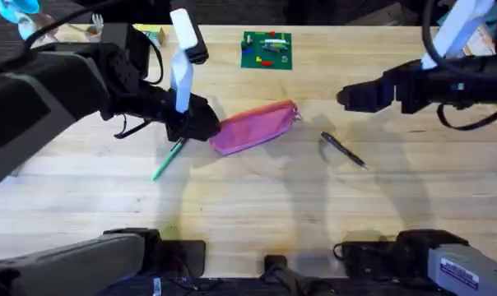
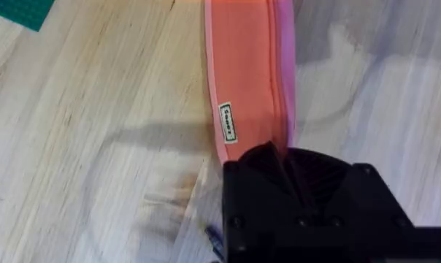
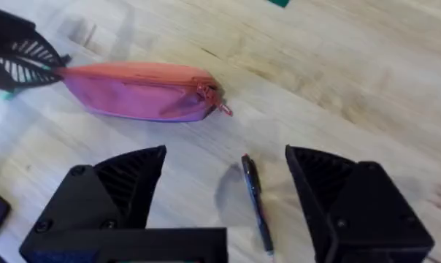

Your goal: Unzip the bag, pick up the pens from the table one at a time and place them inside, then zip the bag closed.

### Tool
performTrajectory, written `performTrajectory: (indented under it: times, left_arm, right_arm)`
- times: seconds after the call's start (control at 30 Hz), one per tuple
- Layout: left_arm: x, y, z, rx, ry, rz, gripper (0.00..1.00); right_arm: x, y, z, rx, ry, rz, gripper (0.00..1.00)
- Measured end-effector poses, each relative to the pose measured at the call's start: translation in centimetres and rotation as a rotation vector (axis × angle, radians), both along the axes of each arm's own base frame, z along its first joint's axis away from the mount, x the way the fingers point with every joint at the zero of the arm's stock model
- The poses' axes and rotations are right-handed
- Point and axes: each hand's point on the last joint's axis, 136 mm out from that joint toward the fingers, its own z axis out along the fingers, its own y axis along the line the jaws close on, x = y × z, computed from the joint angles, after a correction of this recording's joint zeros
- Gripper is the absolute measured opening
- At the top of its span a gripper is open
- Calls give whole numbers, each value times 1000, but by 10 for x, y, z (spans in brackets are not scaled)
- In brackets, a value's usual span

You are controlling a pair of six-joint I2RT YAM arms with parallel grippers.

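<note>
One pink bag (image 1: 253, 127) lies near the middle of my desk (image 1: 257, 205), zipper shut along the top, its small red pull (image 3: 224, 109) at the end toward my right arm. My left jaws (image 1: 201, 125) are clamped on the bag's opposite end. Just beside that end, the green pen (image 1: 168, 159) lies slanted on the wood, partly under the left arm. On the other side, apart from the bag, rests the black pen (image 1: 343, 150). My right jaws (image 3: 224, 197) hang wide open above that pen, holding nothing. Farther back sits a small green board (image 1: 267, 49).
</note>
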Motion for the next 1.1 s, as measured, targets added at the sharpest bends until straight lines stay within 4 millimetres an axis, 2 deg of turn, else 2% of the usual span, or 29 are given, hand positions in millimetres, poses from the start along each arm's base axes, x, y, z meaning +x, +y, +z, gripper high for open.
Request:
performTrajectory:
  times: [0.27, 0.43, 0.6, 0.8, 1.1]
  left_arm:
    - [0, 0, 0, 0, 0, 0, 43]
    - [0, 0, 0, 0, -1, 0, 43]
    - [0, 0, 0, 0, -1, 0, 43]
    - [1, 0, 0, 0, -7, 0, 43]
    - [2, 0, 0, 0, -8, 0, 43]
  right_arm:
    - [5, 1, -10, -128, -72, 172, 996]
    - [11, 1, -6, -236, -192, 298, 996]
    - [12, 1, -5, -290, -240, 362, 996]
    - [20, 12, 5, -270, -332, 436, 997]
    - [17, 36, -13, -168, -343, 617, 997]
